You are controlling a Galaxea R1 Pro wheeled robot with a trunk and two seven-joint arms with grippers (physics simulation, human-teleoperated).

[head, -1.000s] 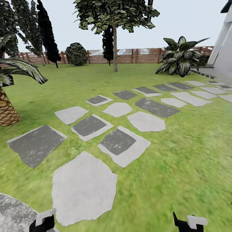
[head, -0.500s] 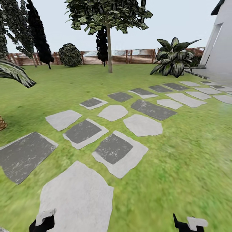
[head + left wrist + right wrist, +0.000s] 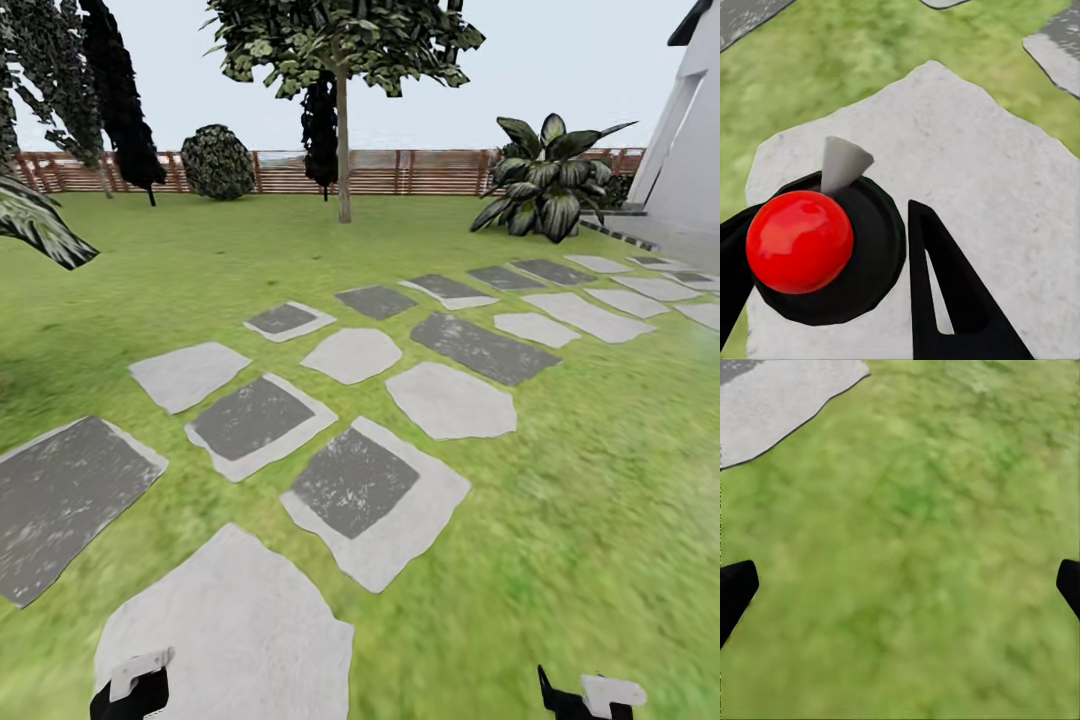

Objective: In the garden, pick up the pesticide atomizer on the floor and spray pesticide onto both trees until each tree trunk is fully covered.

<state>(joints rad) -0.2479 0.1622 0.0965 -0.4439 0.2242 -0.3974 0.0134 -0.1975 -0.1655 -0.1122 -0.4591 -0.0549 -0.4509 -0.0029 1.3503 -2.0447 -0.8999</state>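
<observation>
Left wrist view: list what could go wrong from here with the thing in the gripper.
1. The atomizer sits between the left gripper's fingers, and if the hold is loose it could drop onto the paving stone.
2. The tree trunk stands far across the lawn, so spraying from here would likely miss it.

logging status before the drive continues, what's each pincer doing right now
Left pincer: closed on the pesticide atomizer, red top and grey nozzle showing.
Right pincer: open, empty, above the grass.
</observation>
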